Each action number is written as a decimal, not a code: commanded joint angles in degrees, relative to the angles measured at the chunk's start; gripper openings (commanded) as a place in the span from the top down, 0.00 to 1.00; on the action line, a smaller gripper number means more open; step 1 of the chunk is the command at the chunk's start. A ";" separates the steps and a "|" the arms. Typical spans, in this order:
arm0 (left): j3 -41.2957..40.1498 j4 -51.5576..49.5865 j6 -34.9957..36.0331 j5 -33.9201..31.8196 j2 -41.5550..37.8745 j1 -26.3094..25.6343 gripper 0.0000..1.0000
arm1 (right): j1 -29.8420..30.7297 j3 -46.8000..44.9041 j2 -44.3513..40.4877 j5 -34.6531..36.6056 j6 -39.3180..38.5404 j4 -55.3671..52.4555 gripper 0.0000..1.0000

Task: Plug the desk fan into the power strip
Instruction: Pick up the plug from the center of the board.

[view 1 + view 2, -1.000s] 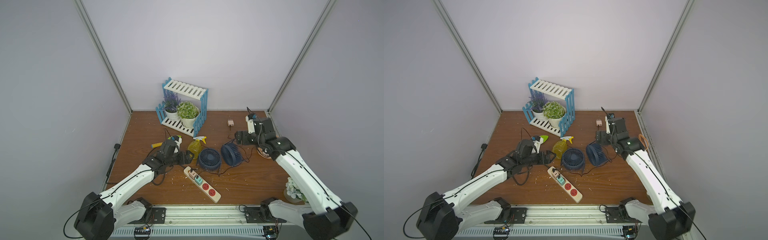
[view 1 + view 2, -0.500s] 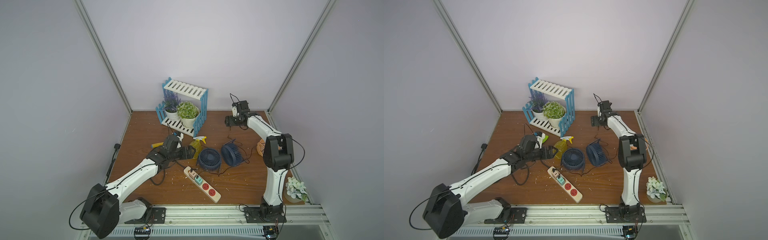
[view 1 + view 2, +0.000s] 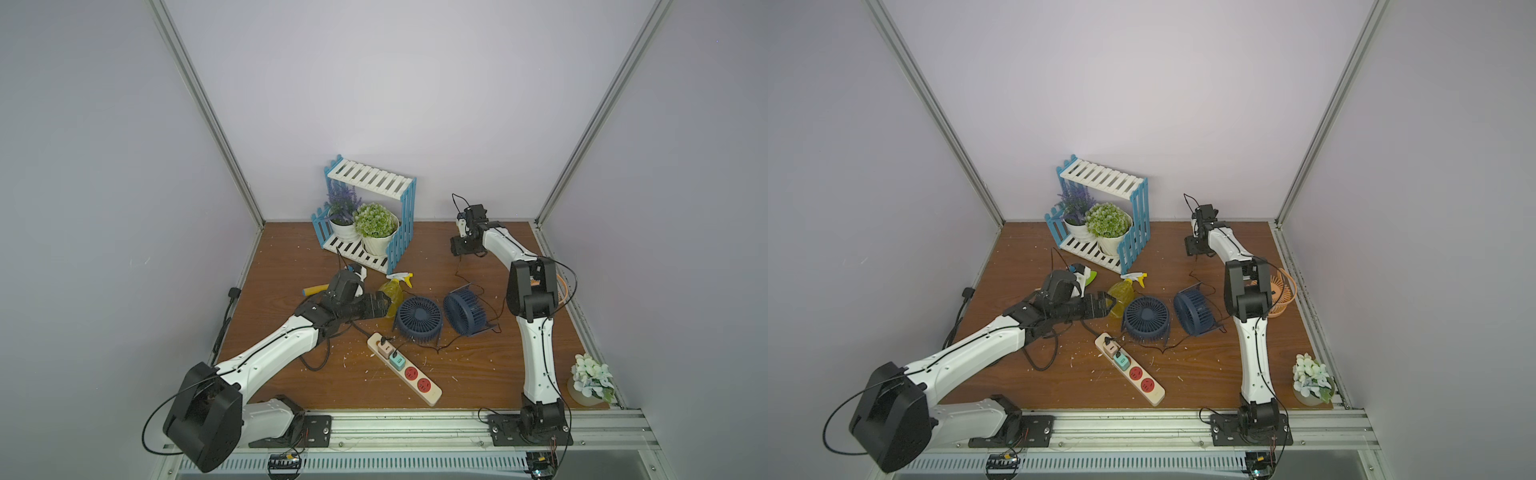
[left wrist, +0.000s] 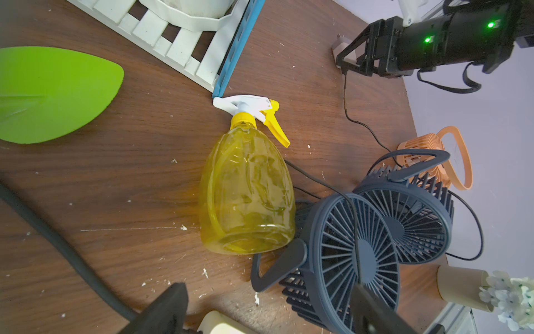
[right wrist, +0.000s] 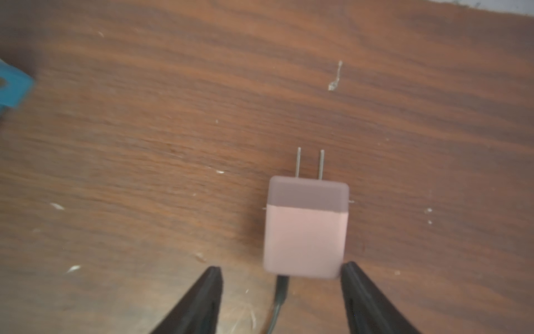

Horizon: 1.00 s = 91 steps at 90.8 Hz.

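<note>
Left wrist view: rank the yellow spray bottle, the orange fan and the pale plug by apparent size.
1. Yellow spray bottle, nearest the camera.
2. Orange fan, partly hidden.
3. Pale plug, smallest in view.

fan [image 3: 417, 319] just beside power strip [image 3: 419, 380], bare table [image 5: 173, 115] around plug [image 5: 304, 231]
</note>
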 commanded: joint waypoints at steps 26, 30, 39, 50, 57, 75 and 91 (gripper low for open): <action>1.77 -0.47 0.12 -1.36 -1.64 -0.12 0.09 | -1.04 6.34 4.18 1.01 -2.69 -4.44 0.42; 1.72 -0.42 0.00 -1.42 -1.91 -0.19 0.09 | -1.25 7.25 4.81 0.68 -2.70 -4.74 0.41; 1.22 -0.31 -0.49 -1.60 -2.63 -0.14 0.09 | -1.39 10.28 6.83 -0.36 -2.62 -6.46 0.41; 0.55 -0.61 -0.77 -2.04 -3.61 -0.13 0.09 | -1.39 12.61 8.84 -1.29 -2.61 -7.56 0.48; 0.53 -1.16 -0.73 -2.30 -4.19 -0.11 0.09 | -1.40 13.03 9.07 -1.61 -2.74 -7.54 0.55; 0.88 -1.89 -1.48 -2.66 -5.30 -0.05 0.09 | -1.24 10.00 4.53 -3.68 -3.89 -5.60 0.71; 2.98 -2.00 -5.29 -0.02 -6.79 1.44 0.09 | -0.66 -4.51 -11.01 -6.90 -4.11 5.83 0.75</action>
